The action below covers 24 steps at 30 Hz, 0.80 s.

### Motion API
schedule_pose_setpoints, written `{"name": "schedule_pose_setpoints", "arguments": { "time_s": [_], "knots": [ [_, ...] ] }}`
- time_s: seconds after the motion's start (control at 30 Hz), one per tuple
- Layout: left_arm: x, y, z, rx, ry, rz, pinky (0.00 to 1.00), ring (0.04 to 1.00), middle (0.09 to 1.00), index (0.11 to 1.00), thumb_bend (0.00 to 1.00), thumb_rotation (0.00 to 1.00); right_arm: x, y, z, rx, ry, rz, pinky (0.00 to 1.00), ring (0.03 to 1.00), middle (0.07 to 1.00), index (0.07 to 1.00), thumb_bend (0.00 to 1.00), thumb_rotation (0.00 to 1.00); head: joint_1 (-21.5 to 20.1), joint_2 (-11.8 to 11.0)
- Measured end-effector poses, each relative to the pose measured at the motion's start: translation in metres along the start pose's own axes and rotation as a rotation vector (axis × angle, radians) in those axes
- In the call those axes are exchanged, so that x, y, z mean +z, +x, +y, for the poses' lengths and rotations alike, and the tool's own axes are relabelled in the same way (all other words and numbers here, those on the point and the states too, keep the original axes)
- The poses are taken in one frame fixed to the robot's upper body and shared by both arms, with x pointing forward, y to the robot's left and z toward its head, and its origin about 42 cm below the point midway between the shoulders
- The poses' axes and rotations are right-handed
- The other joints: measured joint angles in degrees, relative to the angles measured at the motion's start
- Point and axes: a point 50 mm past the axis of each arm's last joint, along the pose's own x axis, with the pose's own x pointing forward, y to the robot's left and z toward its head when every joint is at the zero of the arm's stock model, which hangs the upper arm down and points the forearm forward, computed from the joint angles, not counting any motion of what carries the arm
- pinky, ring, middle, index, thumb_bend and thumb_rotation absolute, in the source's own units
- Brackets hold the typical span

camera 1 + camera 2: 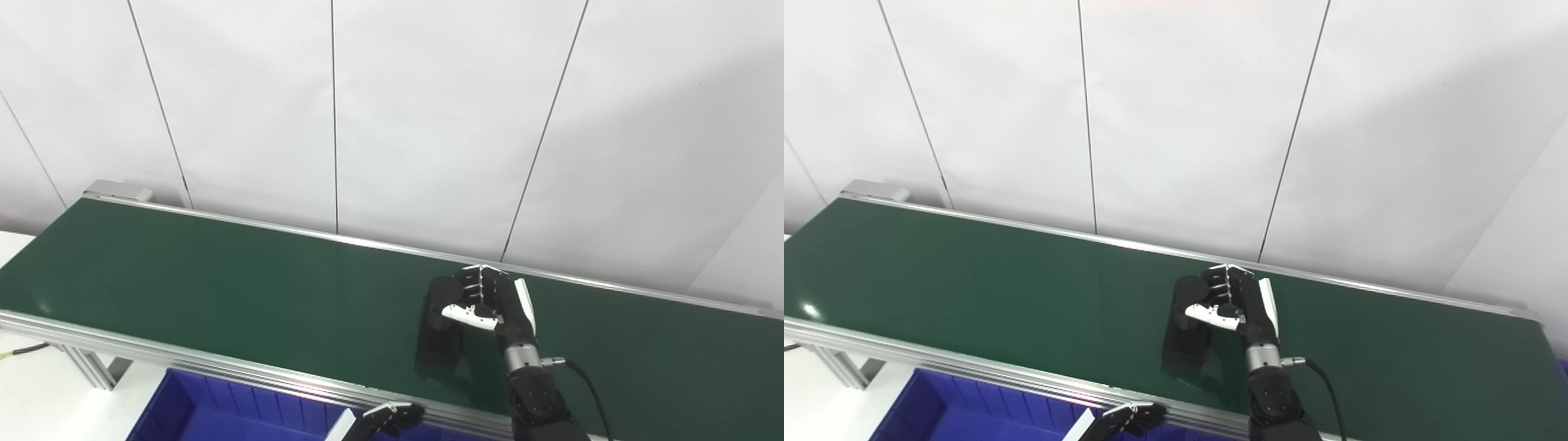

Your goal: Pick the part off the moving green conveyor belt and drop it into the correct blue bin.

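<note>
Green conveyor belt (214, 282) running from far left to near right, bounded by a silver rail (184, 358) along the near edge and a thinner one along the far edge, against white wall panels (429, 122). Right hand (490, 300) over the belt right of centre, near the far rail, fingers curled round a dark cylindrical part (442, 301), thumb (468, 314) pressed across its front; closed firmly on it. Part not yet lifted, its dark body reaching down to the belt. Wide bare belt open to the left of the hand, a shorter stretch to the right. Left hand (392, 418) low at the bottom edge, just beside the near rail, its fingers and part of its white back visible; open or closed impossible to tell. Blue bin (202, 407) below the near rail, bottom left, its ribbed far wall showing.
</note>
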Motion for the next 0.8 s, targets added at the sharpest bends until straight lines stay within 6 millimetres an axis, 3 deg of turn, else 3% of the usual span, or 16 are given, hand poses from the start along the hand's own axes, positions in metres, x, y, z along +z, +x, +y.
{"name": "schedule_pose_setpoints", "arguments": {
  "time_s": [0.37,0.5,0.63,0.8],
  "knots": [
    [0.000,-0.001,0.000,-0.003,-0.004,0.002,0.73,0.797,0.814,0.777,1.00,0.13,0.015,-0.009,-0.003,-0.002,0.024,-0.090,0.39,0.452,0.480,0.491,0.52,0.00,-0.5,0.6],
    [0.000,-0.001,0.001,-0.001,-0.013,0.004,0.73,0.801,0.817,0.779,1.00,0.14,0.041,-0.017,-0.015,-0.011,0.018,-0.216,0.37,0.444,0.481,0.495,0.52,0.00,-1.5,1.0],
    [0.000,0.000,0.002,0.002,-0.016,0.006,0.74,0.808,0.823,0.787,1.00,0.14,0.076,-0.038,-0.029,-0.032,0.018,-0.341,0.36,0.433,0.481,0.505,0.52,0.00,-3.1,1.3],
    [0.000,0.000,0.005,0.007,-0.025,0.006,0.75,0.826,0.837,0.798,1.00,0.14,0.093,-0.062,-0.050,-0.048,-0.012,-0.391,0.35,0.433,0.492,0.499,0.52,0.00,-5.7,1.7]
  ]
}}
